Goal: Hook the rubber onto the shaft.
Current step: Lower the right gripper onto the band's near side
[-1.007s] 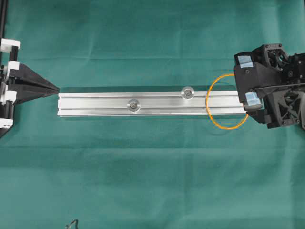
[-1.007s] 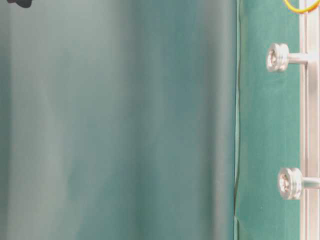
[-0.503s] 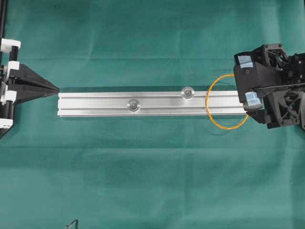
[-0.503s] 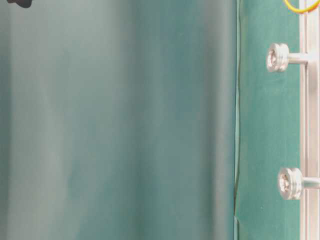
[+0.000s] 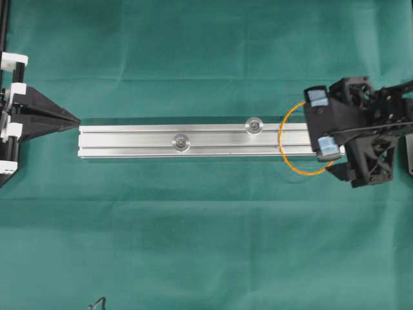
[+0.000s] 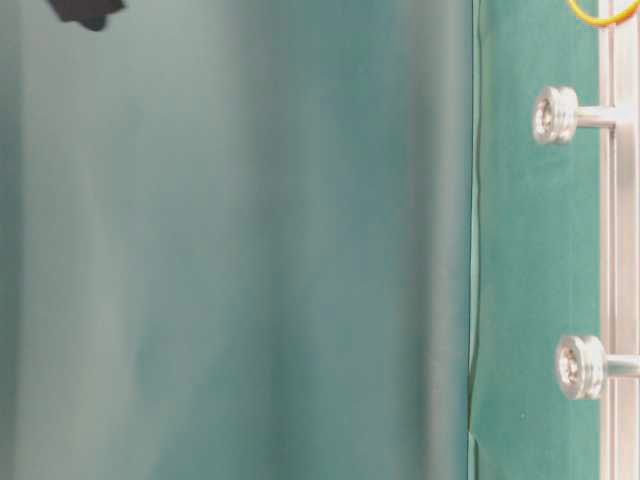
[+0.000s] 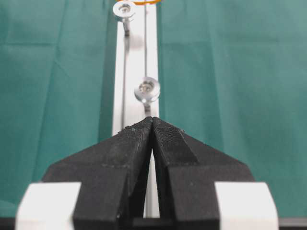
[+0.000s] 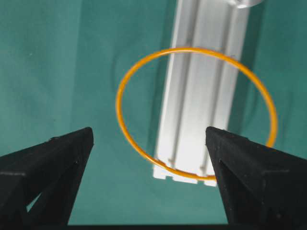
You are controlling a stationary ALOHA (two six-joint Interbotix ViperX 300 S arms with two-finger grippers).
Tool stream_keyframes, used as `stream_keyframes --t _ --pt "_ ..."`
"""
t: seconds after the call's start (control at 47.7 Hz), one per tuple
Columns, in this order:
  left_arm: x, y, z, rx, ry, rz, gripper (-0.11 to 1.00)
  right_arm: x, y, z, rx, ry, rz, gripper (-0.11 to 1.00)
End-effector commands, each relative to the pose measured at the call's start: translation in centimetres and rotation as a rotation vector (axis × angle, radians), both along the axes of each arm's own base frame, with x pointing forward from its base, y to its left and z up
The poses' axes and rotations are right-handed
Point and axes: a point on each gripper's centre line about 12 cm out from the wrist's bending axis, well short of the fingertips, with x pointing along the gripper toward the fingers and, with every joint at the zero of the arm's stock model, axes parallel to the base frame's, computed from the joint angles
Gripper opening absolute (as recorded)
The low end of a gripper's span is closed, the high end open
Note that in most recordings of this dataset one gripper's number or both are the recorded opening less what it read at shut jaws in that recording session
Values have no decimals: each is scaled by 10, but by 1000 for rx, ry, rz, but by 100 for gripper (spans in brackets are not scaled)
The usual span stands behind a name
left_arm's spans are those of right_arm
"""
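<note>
The rubber, a thin orange loop, lies flat over the right end of the aluminium rail and partly on the cloth. Two shafts stand on the rail, one near the middle and one closer to the loop. My right gripper hovers open above the rail's end, empty. In the right wrist view its fingers flank the rubber and rail end without touching. My left gripper is shut, empty, just off the rail's left end, pointing along it at the nearer shaft.
Green cloth covers the whole table. In the table-level view both shafts stick out from the rail, with a bit of the rubber at the top edge. A small dark object sits at the front edge.
My right gripper has shifted left and turned, so its fingers now stand over the loop's right part. Its dark shape shows more in the table-level view. The left gripper, rail and rubber have not moved.
</note>
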Motion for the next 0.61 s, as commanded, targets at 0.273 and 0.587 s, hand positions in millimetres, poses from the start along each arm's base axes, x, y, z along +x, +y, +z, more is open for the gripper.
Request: stream_keyframes --t 0.273,0.587 --pt "3 0 11 2 -29 -2 0 8 16 -24 49 -20 10 98" --pt "3 0 11 2 -29 -2 0 12 25 -45 54 -24 27 98"
